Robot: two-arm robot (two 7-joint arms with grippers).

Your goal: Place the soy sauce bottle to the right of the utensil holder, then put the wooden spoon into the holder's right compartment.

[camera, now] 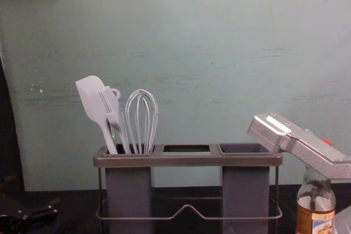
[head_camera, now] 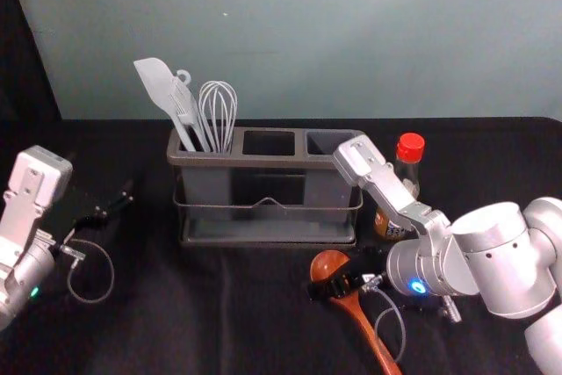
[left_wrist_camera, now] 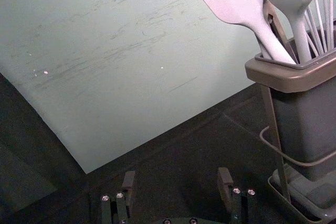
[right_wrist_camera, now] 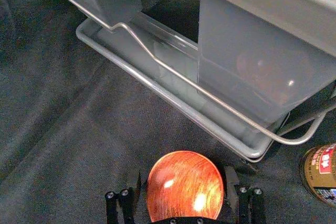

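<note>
The utensil holder (head_camera: 263,162) stands mid-table, its right compartment (camera: 243,148) unfilled. Right of it, the red-capped soy sauce bottle (head_camera: 410,148) stands upright, partly behind the right arm. In the head view the wooden spoon (head_camera: 365,329) lies in front of the holder, bowl toward it. My right gripper (head_camera: 327,282) is low over the bowl; in the right wrist view the gripper (right_wrist_camera: 182,184) is open, a finger on each side of the spoon bowl (right_wrist_camera: 185,184). My left gripper (head_camera: 112,205) waits left of the holder, open and holding nothing in the left wrist view (left_wrist_camera: 176,184).
A white spatula (camera: 93,98), a brush and a whisk (camera: 141,116) stand in the holder's left compartment. The holder's wire rail (right_wrist_camera: 173,71) and lower tray (right_wrist_camera: 134,73) are close to the right gripper. A wall rises behind the table.
</note>
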